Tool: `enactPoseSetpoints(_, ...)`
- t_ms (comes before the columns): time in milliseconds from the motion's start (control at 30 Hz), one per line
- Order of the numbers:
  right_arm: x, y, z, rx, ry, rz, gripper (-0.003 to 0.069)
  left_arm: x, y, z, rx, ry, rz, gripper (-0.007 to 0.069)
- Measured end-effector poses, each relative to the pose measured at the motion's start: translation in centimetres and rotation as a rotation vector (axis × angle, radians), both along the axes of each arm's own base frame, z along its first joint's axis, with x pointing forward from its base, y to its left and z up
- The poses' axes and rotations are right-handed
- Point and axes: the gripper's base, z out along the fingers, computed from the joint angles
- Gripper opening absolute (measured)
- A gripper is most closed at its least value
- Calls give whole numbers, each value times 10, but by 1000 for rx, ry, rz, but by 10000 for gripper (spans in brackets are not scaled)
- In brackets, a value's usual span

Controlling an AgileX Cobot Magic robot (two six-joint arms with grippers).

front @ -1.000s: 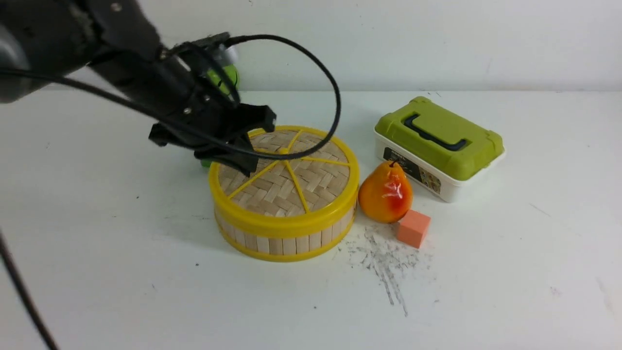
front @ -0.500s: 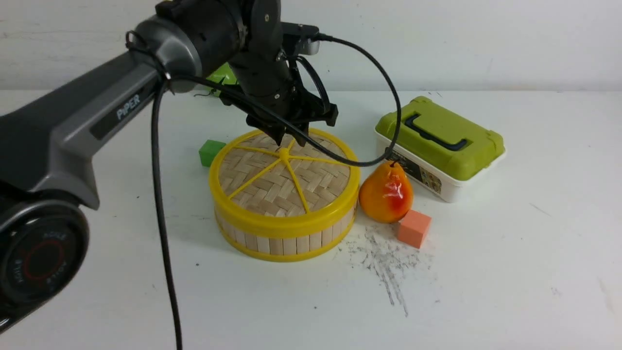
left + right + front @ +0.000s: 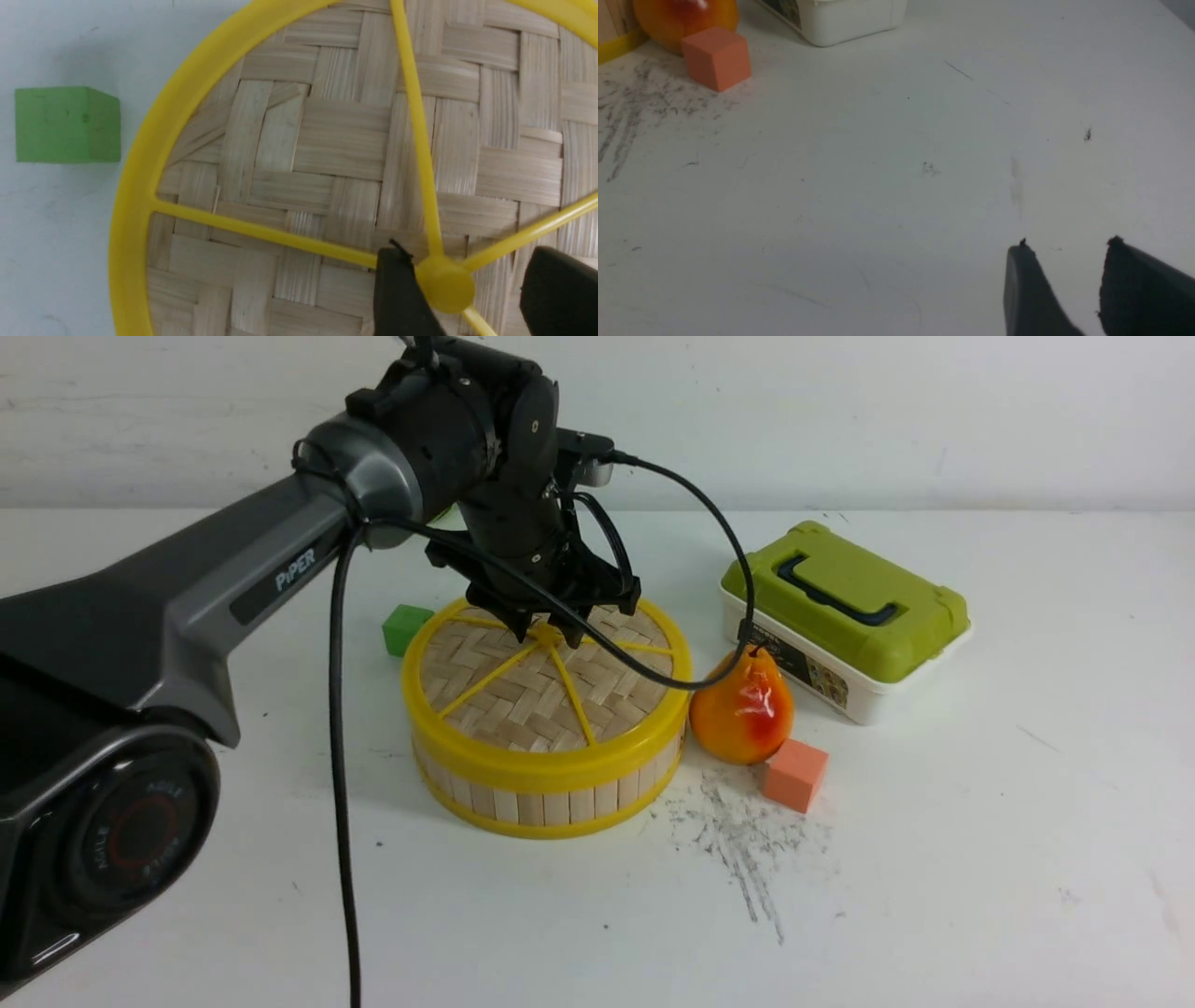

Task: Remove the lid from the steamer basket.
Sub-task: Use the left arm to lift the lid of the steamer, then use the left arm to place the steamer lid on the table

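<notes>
The lid [image 3: 546, 700] still sits flush on the steamer basket [image 3: 541, 798], directly beneath your left gripper [image 3: 549, 635]. In the last half second that gripper has dropped from just above the hub to the level of the centre knob [image 3: 444, 284]. Its jaws are parted. Only the left wrist view shows one finger [image 3: 397, 294] touching the knob and the other standing apart. Judgement: grasp ready, lift not begun. Your right gripper [image 3: 1064, 284] hangs parted and empty, well apart from the lid.
</notes>
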Motion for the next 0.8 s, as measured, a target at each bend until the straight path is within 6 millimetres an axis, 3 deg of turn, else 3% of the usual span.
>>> enactPoseSetpoints(167,0,0,0,0,0,0,240,0,0,0,-1,-3,0,235)
enactPoseSetpoints(300,0,0,0,0,0,0,240,0,0,0,6,-6,0,97)
enactPoseSetpoints(600,0,0,0,0,0,0,240,0,1,2,12,-8,1,101)
enactPoseSetpoints(767,0,0,0,0,0,0,240,-11,9,42,13,-98,-4,101)
enactPoseSetpoints(800,0,0,0,0,0,0,240,-17,14,62,19,-151,-7,101)
